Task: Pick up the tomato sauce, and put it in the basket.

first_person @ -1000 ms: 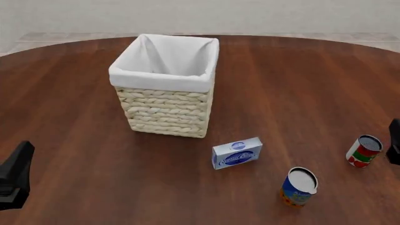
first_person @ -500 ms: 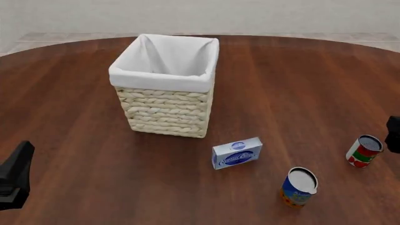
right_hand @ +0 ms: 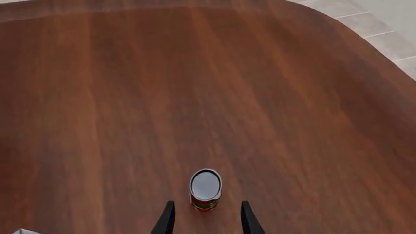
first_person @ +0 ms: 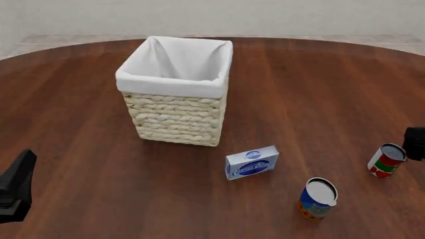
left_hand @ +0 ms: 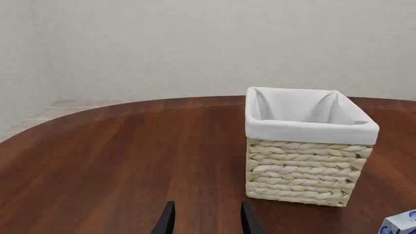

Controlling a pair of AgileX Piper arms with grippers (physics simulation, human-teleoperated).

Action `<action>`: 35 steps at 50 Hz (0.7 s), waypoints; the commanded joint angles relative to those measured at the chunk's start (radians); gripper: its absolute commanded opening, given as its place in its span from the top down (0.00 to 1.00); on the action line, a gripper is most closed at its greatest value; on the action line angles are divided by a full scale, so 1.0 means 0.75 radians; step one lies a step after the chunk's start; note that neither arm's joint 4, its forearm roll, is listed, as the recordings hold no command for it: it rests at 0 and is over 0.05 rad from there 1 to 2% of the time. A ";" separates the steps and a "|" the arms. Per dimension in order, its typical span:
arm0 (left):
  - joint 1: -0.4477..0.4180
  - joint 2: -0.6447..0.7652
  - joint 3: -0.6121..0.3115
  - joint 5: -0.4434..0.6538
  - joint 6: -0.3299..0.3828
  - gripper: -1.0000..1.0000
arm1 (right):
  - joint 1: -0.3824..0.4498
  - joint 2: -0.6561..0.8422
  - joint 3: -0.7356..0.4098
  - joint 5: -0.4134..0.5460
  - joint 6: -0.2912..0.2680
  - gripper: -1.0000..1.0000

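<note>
Nearest the camera in the front view, the left gripper [first_person: 15, 191] sits low at the left edge, over bare table [first_person: 319, 89]; the left wrist view shows its two fingertips [left_hand: 166, 222] apart with nothing between them, pincer released. On the right, the blue-and-orange can [first_person: 317, 198] stands upright closest to the near edge. Just beyond it and further right stands the tomato sauce [first_person: 385, 160], upright on the table, red, white and green label, pale top; well apart from the basket. The right gripper [first_person: 414, 143] shows only as a dark block at the right edge, just beside and beyond the can in that view. Right wrist view: the tomato sauce [right_hand: 205, 189] lies ahead of the spread fingertips [right_hand: 246, 221], roughly centred on the gap, not touched; pincer released, grasping nothing. Mid-table, a small white-and-blue box [first_person: 252, 162] lies between the cans and the basket. Farthest back, left of centre, the basket [first_person: 176, 117] stands upright, white lining folded over its rim, interior showing only cloth.
</note>
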 commanded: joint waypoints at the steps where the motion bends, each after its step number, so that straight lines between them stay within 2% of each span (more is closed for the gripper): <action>1: 0.000 0.000 0.000 0.000 0.000 0.00 | -0.024 0.122 -0.011 -0.063 -0.007 0.00; 35: 0.000 0.000 0.000 0.000 0.000 0.00 | -0.016 0.495 0.040 -0.385 0.024 0.00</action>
